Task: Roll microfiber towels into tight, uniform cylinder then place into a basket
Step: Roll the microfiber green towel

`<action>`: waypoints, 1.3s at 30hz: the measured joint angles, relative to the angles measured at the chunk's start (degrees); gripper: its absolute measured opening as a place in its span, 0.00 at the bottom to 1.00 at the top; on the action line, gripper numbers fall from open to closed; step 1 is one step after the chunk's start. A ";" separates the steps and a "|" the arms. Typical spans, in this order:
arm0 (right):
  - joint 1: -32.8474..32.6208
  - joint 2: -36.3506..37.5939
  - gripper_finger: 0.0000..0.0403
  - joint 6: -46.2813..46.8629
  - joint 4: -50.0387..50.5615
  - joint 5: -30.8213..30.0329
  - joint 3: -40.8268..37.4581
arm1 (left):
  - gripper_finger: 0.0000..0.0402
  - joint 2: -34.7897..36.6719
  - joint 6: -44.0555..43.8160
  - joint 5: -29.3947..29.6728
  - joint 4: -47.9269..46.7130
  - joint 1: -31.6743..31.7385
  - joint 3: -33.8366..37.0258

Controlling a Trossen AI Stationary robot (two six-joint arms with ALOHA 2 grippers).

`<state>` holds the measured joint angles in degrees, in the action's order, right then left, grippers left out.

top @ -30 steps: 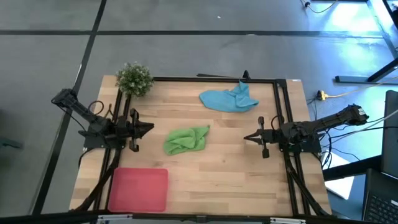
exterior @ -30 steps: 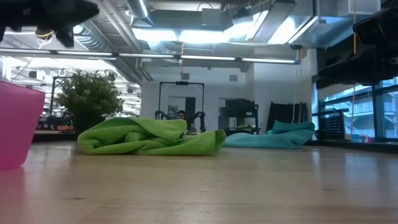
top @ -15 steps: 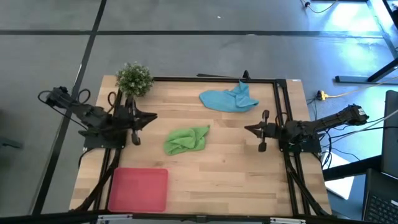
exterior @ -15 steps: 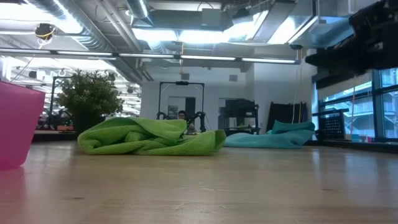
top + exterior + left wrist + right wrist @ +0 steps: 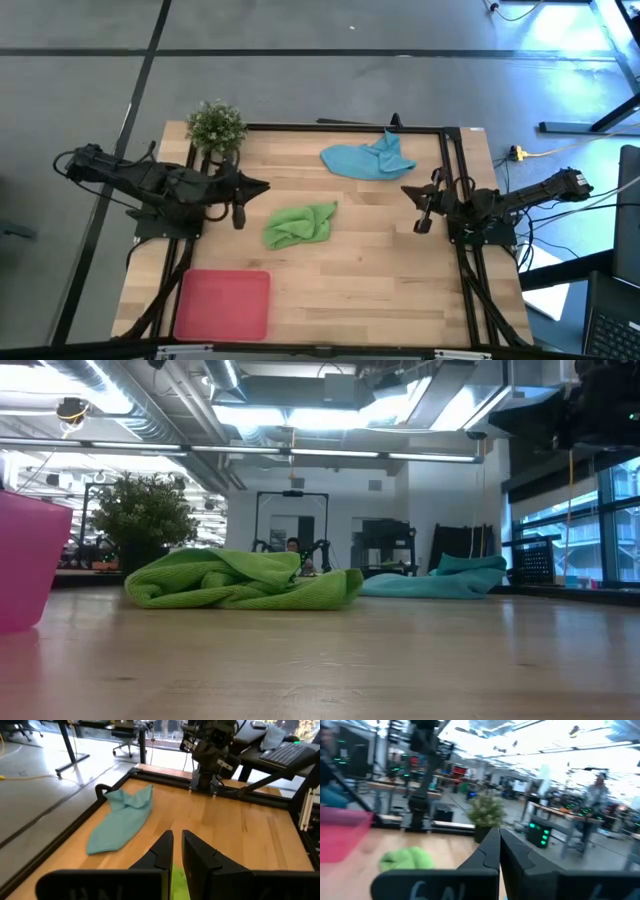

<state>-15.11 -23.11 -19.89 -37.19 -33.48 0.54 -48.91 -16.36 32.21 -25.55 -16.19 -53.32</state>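
Above the tabletop point(image 5: 360, 270), the left claw point(image 5: 246, 188) is reaching further toward the crumpled green towel point(image 5: 300, 225), fingers nearly closed and empty. Right claw point(image 5: 420, 208), closed and empty, is lifting near the blue towel point(image 5: 367, 159). Rolling hasn't begun; the basket point(image 5: 223, 305) lies unfilled.

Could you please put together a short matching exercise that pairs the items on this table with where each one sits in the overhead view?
Items:
1. green towel
2. blue towel
3. basket
4. plant

Places:
A. far left corner of the table
B. near left corner
C. middle of the table, between the two arms
D. far edge, right of centre

Pairs: 1-C, 2-D, 3-B, 4-A
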 joint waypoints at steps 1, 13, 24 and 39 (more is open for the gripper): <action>0.00 -0.03 0.01 -0.04 0.14 -0.87 0.00 | 0.07 -0.28 0.00 -0.26 -0.05 0.45 0.00; 0.00 -0.02 0.01 6.76 0.17 -1.46 0.00 | 0.07 -0.69 0.42 -0.06 0.78 1.30 0.00; 0.00 0.00 0.01 7.59 -2.26 -3.17 0.24 | 0.06 -1.74 0.11 0.15 -0.09 1.38 -0.04; -0.04 -0.04 0.01 4.60 20.51 2.44 15.60 | 0.00 -18.09 0.20 -20.53 -6.51 6.80 -3.52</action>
<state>-15.16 -23.16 -15.29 -16.68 -31.04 16.14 -67.00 -16.16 11.68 -32.05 -9.39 -56.84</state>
